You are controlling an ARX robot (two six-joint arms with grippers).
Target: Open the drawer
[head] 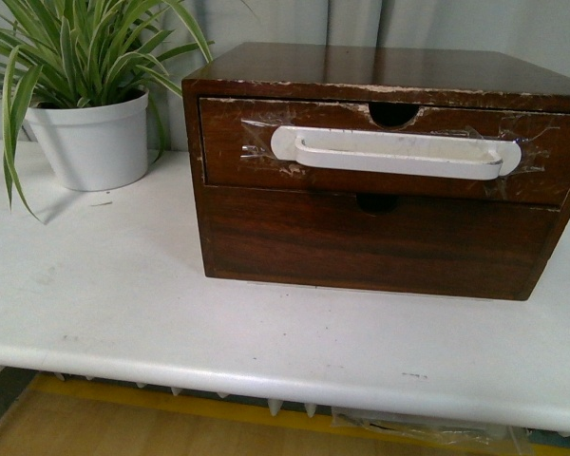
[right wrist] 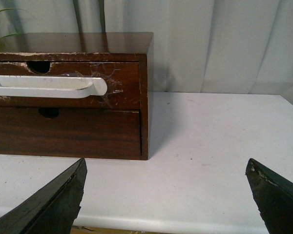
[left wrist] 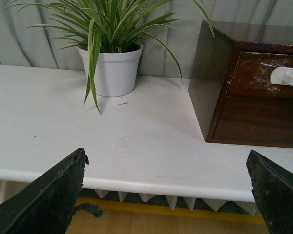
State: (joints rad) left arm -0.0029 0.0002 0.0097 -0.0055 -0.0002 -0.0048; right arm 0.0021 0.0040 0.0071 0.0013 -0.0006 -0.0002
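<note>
A dark brown wooden chest [head: 361,66] stands on the white table [head: 123,313]. Its upper drawer [head: 233,147] is shut flush, with chipped edges, a half-round notch [head: 393,114] in its top edge and a long white handle [head: 396,152] taped across it. The same drawer [left wrist: 254,78] [right wrist: 122,73] shows in both wrist views. Neither arm appears in the front view. My left gripper [left wrist: 167,163] is open at the table's front edge, left of the chest. My right gripper [right wrist: 166,170] is open, also in front of the table, right of the chest, holding nothing.
A plain lower drawer front [head: 380,237] without a handle sits under the upper one. A spider plant in a white pot [head: 93,142] stands on the table left of the chest. Grey curtains [right wrist: 210,44] hang behind. The table's front edge [head: 266,380] is near.
</note>
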